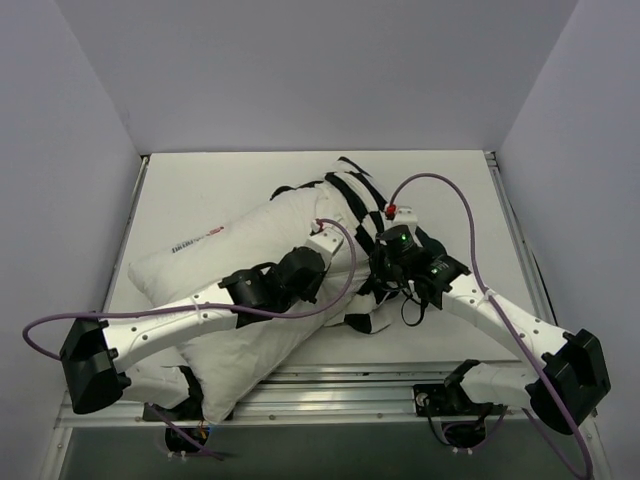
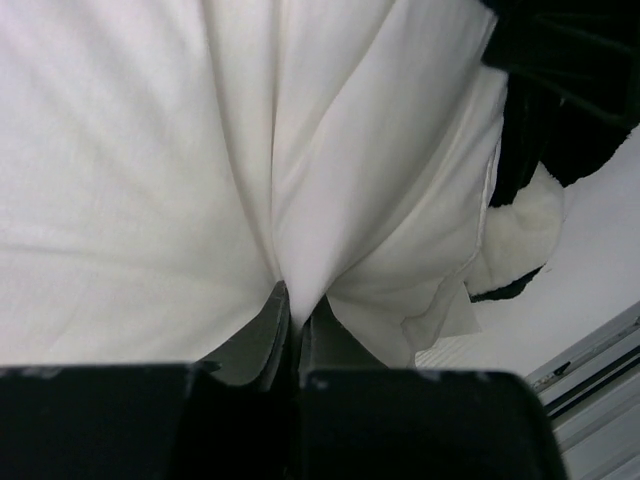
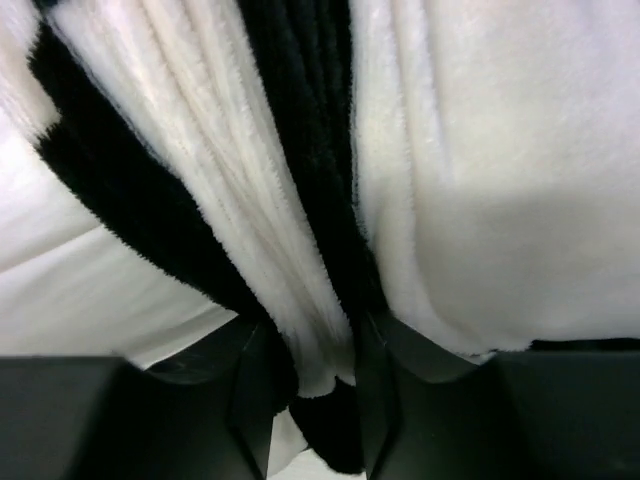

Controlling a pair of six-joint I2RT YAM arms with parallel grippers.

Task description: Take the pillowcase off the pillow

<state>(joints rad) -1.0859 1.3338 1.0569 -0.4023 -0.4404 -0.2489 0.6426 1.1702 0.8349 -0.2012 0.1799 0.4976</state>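
Left pincer [image 2: 295, 318] is clamped shut on a raised fold of the pillow [image 2: 150, 160], the plain white cloth drawn up into a ridge that runs straight away from its fingertips. Right pincer [image 3: 310, 345] grips a bunched pleat of the pillowcase [image 3: 300, 150], with black and white plush squeezed between its two fingers [image 3: 250, 390] and a short tail of it hanging below them.

From above, the two pincers sit close together near the middle of the table [image 1: 200, 185], the left one [image 1: 325, 240] just to the left of the right one [image 1: 385, 262]. The pillow [image 1: 240, 250] stretches from the left pincer back towards that arm's base. Its near corner hangs over the metal rail [image 1: 350, 385] at the table's front edge, and a printed label [image 1: 195, 240] shows on its left side. The pillowcase [image 1: 355, 195] is gathered over the pillow's far right end. It runs as a crumpled checked band from beyond the right pincer, under it, and down to a bit nearer than it. Most of the pillow is bare of it.

Beyond the pillow and pillowcase the table is bare up to the back wall [image 1: 320, 70]. To the right of the right pincer there is bare table up to the side edge, crossed only by that arm's looping purple cable [image 1: 465, 215]. To the left of the left pincer the pillow fills most of the room, with a narrow strip of table along the left wall. In the left wrist view the pillowcase edge [image 2: 560, 90] lies up and to the right of the fingertips, with bare table [image 2: 600, 260] beside it.
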